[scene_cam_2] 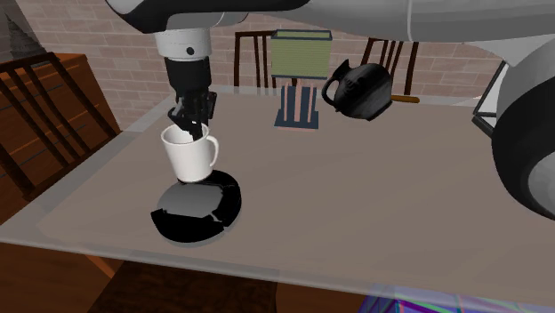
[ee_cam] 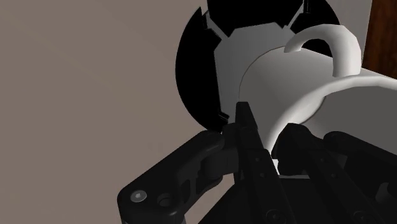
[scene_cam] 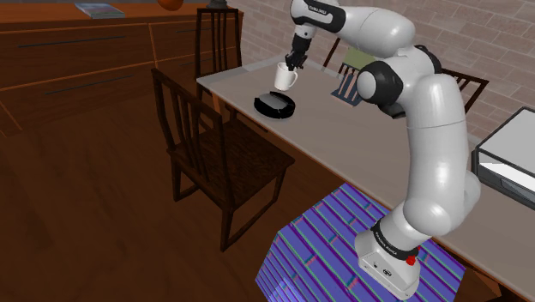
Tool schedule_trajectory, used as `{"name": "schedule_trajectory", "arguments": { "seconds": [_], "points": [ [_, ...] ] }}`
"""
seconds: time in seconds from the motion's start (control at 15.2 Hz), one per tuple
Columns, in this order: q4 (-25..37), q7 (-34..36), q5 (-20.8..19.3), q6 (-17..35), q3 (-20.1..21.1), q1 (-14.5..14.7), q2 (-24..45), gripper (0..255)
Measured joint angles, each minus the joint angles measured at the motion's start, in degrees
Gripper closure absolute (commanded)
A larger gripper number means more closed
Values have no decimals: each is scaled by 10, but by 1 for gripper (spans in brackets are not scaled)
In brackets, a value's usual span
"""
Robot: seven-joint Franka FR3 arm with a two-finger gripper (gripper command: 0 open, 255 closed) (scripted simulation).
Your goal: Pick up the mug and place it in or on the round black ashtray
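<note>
Mug (scene_cam_2: 189, 153) hangs upright from our gripper (scene_cam_2: 191, 127) — pinched shut on its rim. We see the round black ashtray (scene_cam_2: 197, 212) straight below it — the move is down.

ashtray (ee_cam: 203, 70): rim cut by wrist view's edge | mug (scene_cam_2: 189, 153): hides ashtray's far rim, contact perhaps

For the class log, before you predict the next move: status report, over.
Gripper shut on white mug at its rim. Mug hangs just above black ashtray, not yet released. Black teapot stands well apart on table.
</note>
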Motion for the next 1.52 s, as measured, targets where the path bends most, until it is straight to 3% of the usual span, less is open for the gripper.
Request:
{"name": "schedule_trajectory", "arguments": {
  "seconds": [0.73,1.25,1.32,1.52],
  "points": [
    [-110,-13,1,94,-1,16,-14,255],
    [-116,-15,2,103,0,16,-10,255],
    [-116,-15,2,103,0,16,-10,0],
    [-116,-15,2,103,0,16,-10,0]
  ]
}}
